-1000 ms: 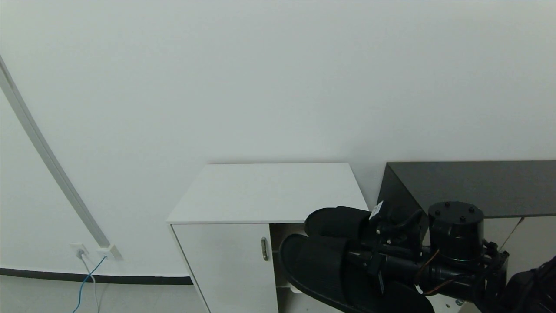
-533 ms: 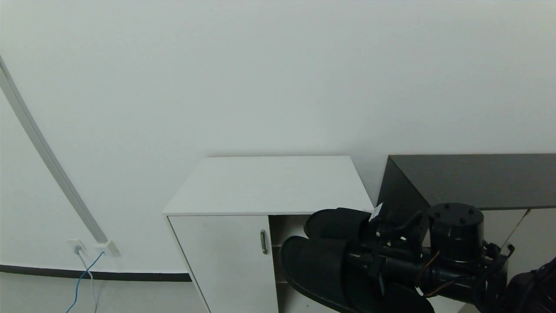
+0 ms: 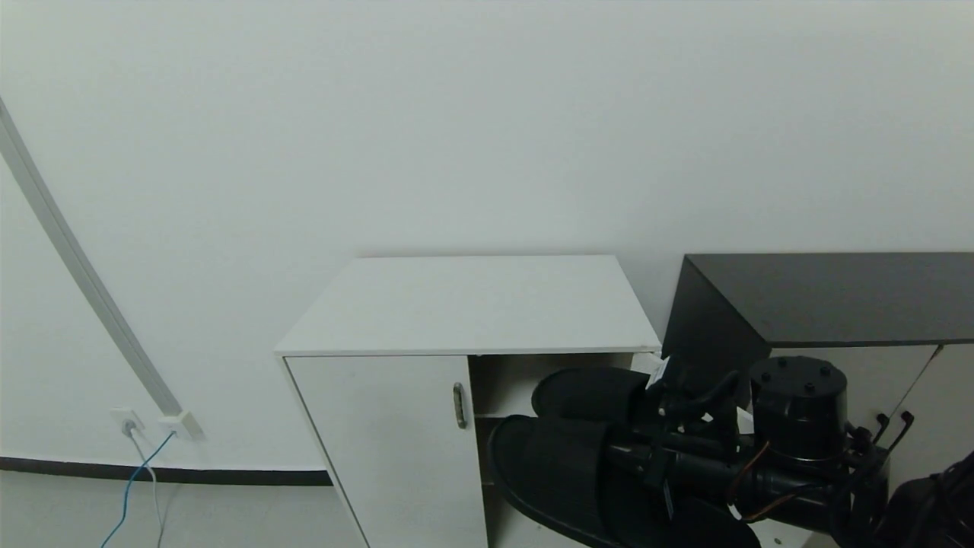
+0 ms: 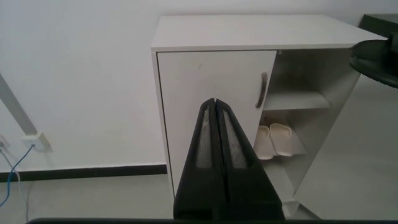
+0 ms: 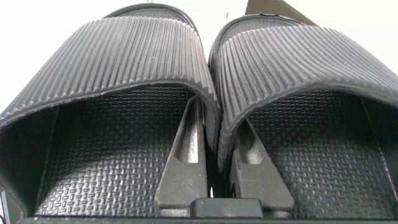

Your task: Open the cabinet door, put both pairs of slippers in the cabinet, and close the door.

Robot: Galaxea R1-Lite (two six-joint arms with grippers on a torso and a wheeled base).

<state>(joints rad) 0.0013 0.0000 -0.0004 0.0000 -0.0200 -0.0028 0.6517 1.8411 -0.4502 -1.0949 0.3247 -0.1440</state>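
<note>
A: Nearest the head camera, what did the right gripper (image 5: 216,121) hold?
B: Two black slippers (image 3: 567,457), fingers (image 5: 186,155) clamped on their touching sides, before the open cabinet (image 3: 472,304).
A: Left gripper (image 4: 214,106)?
B: Pressed closed, empty. Two white slippers (image 4: 278,138) lay side by side inside.

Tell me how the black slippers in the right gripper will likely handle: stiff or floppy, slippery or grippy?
The black slippers look like moulded rubber or foam, so probably light and somewhat bendy, though they hold shape sticking out from the right gripper. Their ribbed, dimpled surface should resist slipping.
</note>
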